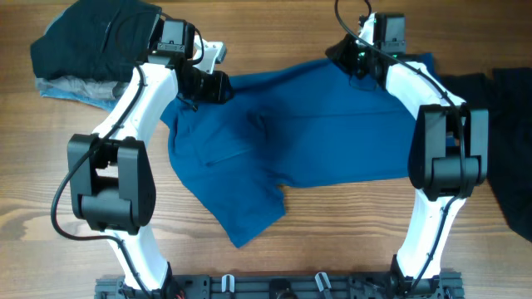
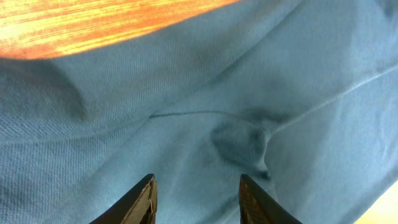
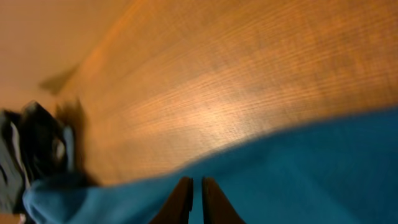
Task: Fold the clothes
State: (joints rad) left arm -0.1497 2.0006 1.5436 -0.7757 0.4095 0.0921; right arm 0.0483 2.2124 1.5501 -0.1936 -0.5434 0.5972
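Note:
The clothes [image 1: 316,124] are a royal-blue shirt lying spread and rumpled across the middle of the wooden table, one part trailing toward the front. My left gripper [image 1: 214,85] is over the shirt's upper left edge. In the left wrist view it [image 2: 198,180] stands open, fingers apart above wrinkled blue fabric [image 2: 186,93], gripping nothing. My right gripper [image 1: 356,58] is at the shirt's far right edge. Seen from the right wrist, it [image 3: 197,180] has its jaws almost together, just over the blue fabric [image 3: 311,168] at its border.
A heap of dark garments [image 1: 91,41] over a pale grey-blue one [image 1: 71,87] sits at the far left corner. A black garment [image 1: 507,124] lies along the right edge. The arms' base rail [image 1: 274,286] runs along the front.

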